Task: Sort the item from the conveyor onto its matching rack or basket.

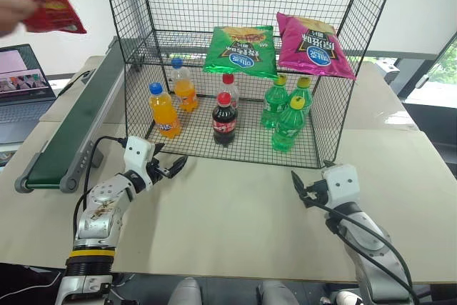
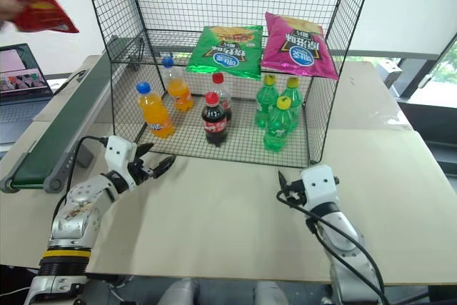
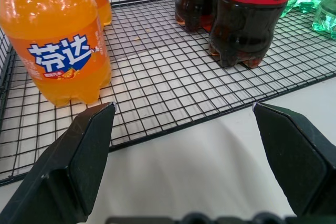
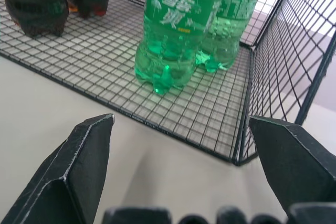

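Overhead at far left, a person's hand (image 1: 13, 11) holds the red bag (image 1: 54, 8) in the air, above the laptop (image 1: 23, 76) and beside the green conveyor (image 1: 78, 123). Both grippers rest over the pale table (image 1: 235, 212) before the black wire rack (image 1: 243, 69), empty, jaws spread wide: left gripper (image 1: 173, 168) near the orange bottles (image 1: 164, 110), right gripper (image 1: 301, 189) near the green bottles (image 1: 287, 125).
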Action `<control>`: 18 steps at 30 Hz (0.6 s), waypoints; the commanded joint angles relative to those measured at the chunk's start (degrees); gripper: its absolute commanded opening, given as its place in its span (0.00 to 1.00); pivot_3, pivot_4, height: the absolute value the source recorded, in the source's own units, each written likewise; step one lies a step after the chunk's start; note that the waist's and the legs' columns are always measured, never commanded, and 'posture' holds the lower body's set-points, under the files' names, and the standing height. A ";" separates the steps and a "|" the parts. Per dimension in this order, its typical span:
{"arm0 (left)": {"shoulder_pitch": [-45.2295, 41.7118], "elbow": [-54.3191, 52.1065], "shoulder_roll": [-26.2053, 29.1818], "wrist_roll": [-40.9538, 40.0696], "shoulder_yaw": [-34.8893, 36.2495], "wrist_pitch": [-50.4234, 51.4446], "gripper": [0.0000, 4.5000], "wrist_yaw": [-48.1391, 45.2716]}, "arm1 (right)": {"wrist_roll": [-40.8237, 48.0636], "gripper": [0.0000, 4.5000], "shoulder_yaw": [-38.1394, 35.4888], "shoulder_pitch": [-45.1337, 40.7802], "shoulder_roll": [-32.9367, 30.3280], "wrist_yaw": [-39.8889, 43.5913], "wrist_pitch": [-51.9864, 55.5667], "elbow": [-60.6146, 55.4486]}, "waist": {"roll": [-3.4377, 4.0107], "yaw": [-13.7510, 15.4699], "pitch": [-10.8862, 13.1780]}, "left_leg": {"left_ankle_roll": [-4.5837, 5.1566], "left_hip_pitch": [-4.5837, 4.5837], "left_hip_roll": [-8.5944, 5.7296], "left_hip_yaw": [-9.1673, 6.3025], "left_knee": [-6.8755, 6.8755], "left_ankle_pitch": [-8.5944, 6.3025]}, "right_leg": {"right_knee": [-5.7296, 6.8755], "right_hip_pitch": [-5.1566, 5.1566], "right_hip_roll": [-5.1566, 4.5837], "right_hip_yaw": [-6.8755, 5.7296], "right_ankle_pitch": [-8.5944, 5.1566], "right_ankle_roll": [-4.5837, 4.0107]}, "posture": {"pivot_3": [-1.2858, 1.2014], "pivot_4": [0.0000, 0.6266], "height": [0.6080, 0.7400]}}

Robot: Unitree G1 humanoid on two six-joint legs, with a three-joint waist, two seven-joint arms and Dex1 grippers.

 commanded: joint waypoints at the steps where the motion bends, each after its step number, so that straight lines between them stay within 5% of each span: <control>1: 0.38 -2.38 0.62 -0.61 1.31 -1.13 0.99 0.10 | 0.23 1.00 0.13 -0.88 -0.07 0.01 -0.85 -0.80 | 0.00 0.03 0.00 | 0.00 0.00 0.00 0.00 0.00 0.00 | 0.00 0.00 0.00 0.00 0.00 0.00 | 0.52 0.24 1.00; 18: -1.36 -0.36 1.21 -1.15 1.87 -0.79 0.99 -0.29 | 0.02 1.00 -0.16 0.88 -0.78 0.43 -0.44 -3.11 | 0.00 -0.02 0.00 | 0.00 -0.01 0.00 0.00 0.00 0.00 | 0.00 0.00 0.00 0.00 0.00 0.00 | 0.52 0.24 1.00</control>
